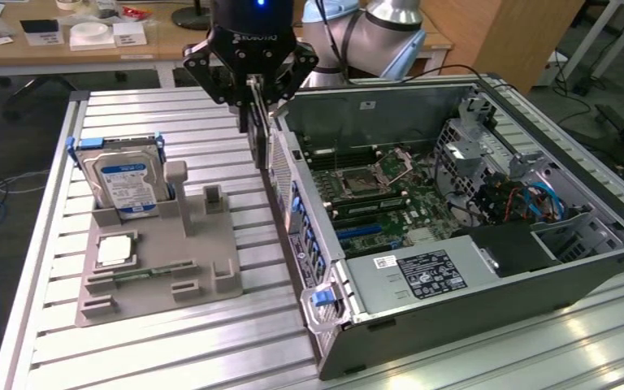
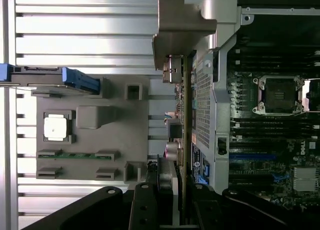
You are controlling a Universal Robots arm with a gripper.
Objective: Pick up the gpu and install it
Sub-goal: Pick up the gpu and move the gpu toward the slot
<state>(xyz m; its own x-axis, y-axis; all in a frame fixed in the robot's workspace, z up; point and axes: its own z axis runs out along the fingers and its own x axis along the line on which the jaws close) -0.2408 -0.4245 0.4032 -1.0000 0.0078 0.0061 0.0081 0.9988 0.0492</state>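
Fingers (image 2: 145, 205) of my gripper (image 2: 181, 195) were pinched on the gpu (image 2: 183, 130). It showed edge-on, grey bracket (image 2: 180, 30) farthest from me, just outside the computer case (image 2: 220, 90) rear wall. Exterior view: the gripper (image 1: 256, 110) held the gpu (image 1: 260, 146) hanging by that wall, long axis level, bracket end away from the camera, well apart from the motherboard (image 1: 383, 191). Step, as I judged it: carrying, not seated. Seating called for lining card edge with slot, bracket to rear wall.
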